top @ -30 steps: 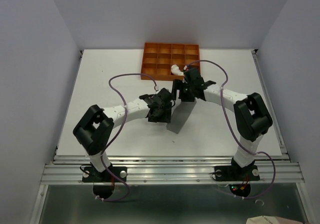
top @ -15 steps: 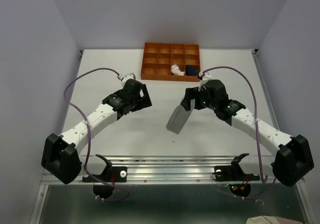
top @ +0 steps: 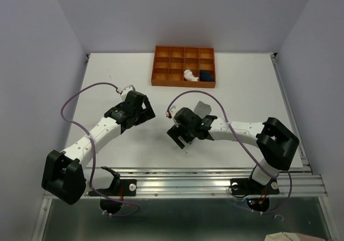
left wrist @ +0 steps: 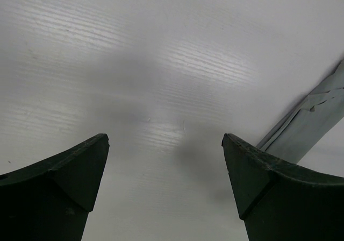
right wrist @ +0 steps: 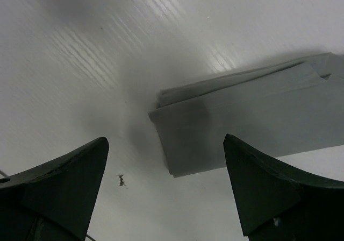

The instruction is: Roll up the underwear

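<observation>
The grey underwear (right wrist: 252,114) lies on the white table folded into a long strip. Its near end sits just ahead of my right gripper (right wrist: 165,140), which is open and empty above it. In the top view the right arm covers most of the strip, and only its far end (top: 203,108) shows behind the right gripper (top: 181,135). My left gripper (left wrist: 165,139) is open and empty over bare table, with the strip's edge (left wrist: 314,120) off to its right; in the top view the left gripper (top: 146,113) is left of the strip. The rolled pink-white underwear (top: 189,75) and the navy underwear (top: 207,76) sit in the orange tray.
The orange compartment tray (top: 169,63) stands at the back middle of the table. A small dark speck (right wrist: 122,181) lies on the table near the strip's end. Purple cables loop from both arms. The metal rail runs along the table's front edge (top: 183,171).
The right arm swung in and down over the grey strip, so its gripper now hovers at the strip's near end. The left gripper drew back left and stays off the cloth.
</observation>
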You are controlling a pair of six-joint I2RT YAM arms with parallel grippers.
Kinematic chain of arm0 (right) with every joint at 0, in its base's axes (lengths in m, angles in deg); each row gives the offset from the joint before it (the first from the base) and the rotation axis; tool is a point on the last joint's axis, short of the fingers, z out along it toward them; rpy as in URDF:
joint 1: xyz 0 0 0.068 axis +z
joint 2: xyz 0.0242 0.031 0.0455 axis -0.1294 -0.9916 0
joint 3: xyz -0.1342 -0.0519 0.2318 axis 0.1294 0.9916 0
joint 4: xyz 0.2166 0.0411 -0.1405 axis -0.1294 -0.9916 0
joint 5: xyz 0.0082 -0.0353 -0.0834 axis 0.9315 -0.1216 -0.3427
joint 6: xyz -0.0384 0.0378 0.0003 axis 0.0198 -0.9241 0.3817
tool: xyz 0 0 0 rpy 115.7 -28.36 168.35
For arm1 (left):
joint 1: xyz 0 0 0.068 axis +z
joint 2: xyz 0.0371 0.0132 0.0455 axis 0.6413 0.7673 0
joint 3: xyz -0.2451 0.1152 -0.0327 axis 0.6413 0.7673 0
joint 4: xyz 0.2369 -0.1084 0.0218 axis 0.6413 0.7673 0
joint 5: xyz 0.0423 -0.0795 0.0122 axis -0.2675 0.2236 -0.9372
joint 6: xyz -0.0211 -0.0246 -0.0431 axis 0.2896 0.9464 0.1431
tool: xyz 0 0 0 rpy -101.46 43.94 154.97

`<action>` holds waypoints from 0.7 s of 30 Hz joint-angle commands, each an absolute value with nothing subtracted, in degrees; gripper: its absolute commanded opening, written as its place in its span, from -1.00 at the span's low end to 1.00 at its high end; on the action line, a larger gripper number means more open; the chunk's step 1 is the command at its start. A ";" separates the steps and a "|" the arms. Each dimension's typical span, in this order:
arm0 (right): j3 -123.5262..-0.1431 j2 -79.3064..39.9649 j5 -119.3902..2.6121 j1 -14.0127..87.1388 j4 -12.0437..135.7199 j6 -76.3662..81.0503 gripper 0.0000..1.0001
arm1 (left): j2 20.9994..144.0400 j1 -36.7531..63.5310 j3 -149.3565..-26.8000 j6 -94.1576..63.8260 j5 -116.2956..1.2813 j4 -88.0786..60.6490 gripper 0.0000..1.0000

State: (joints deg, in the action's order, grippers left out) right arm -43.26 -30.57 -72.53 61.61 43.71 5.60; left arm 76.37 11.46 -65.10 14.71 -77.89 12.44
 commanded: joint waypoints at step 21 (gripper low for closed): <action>-45.00 -37.11 -76.14 62.81 40.73 5.99 -0.03 | 82.70 12.56 -63.81 12.63 -73.77 6.85 0.98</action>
State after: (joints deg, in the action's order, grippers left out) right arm -44.24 -35.82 -74.46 62.64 40.54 7.75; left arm 82.16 12.27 -63.59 13.74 -74.30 7.83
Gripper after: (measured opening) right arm 0.500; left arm 0.986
